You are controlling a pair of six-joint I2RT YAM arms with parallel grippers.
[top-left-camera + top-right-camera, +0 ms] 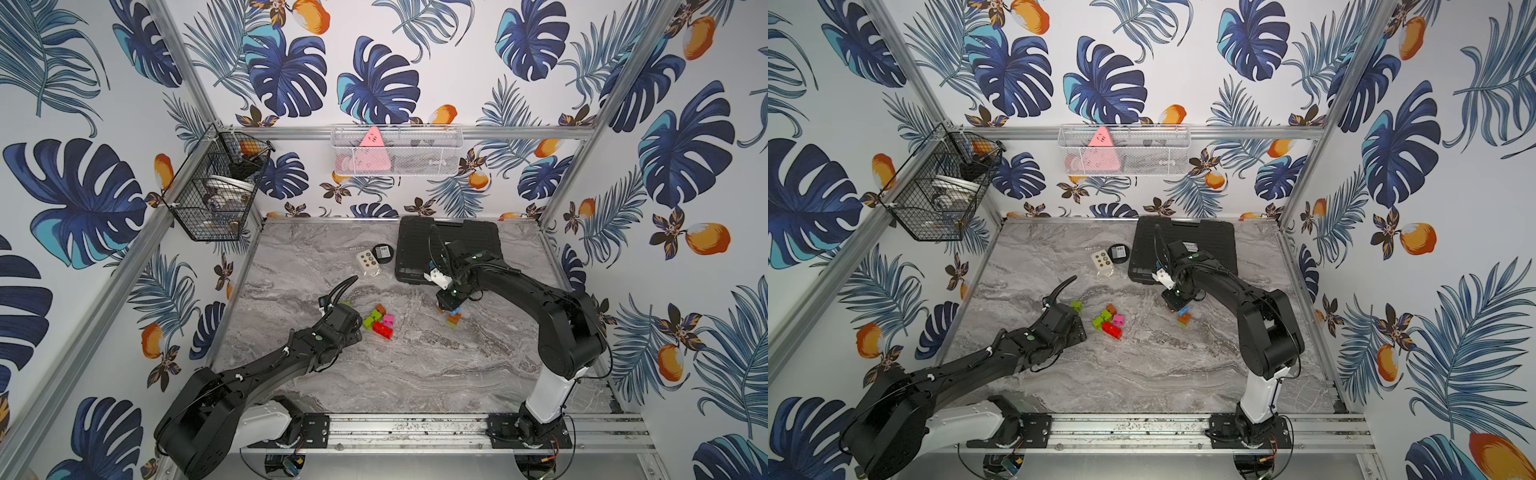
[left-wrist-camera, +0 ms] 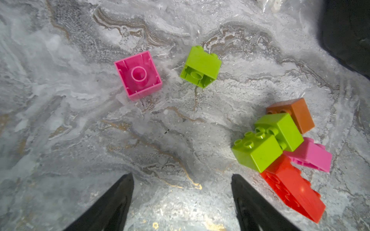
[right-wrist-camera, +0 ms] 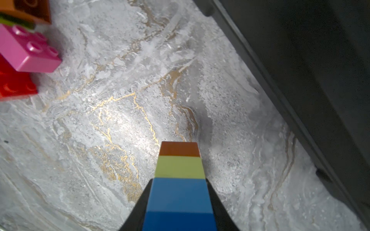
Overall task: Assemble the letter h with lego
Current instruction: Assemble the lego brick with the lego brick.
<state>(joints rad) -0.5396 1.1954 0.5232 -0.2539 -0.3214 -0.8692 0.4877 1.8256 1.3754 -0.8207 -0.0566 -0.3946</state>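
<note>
Clamping a four-brick stack (image 3: 180, 168), the right gripper (image 3: 179, 186) holds it over the counter (image 3: 120, 100); the left gripper (image 2: 182, 178) hangs open and empty beside loose bricks (image 2: 258, 152). Seemingly one column is built; bridge and second leg remain

Robot lab test cell, not a home or shop. Boxed in by an aluminium frame (image 1: 291, 132). Panel walls (image 1: 83, 124) on three sides, papered in tropical leaf print. Marble-pattern tabletop (image 1: 415, 374) as the floor of the cell. Left arm (image 1: 257, 374) and right arm (image 1: 569, 328) bolted to a slotted rail (image 1: 415, 430) along the front edge. Black wire basket (image 1: 208, 195) and white mesh basket (image 1: 415, 153) hang from the frame.
</note>
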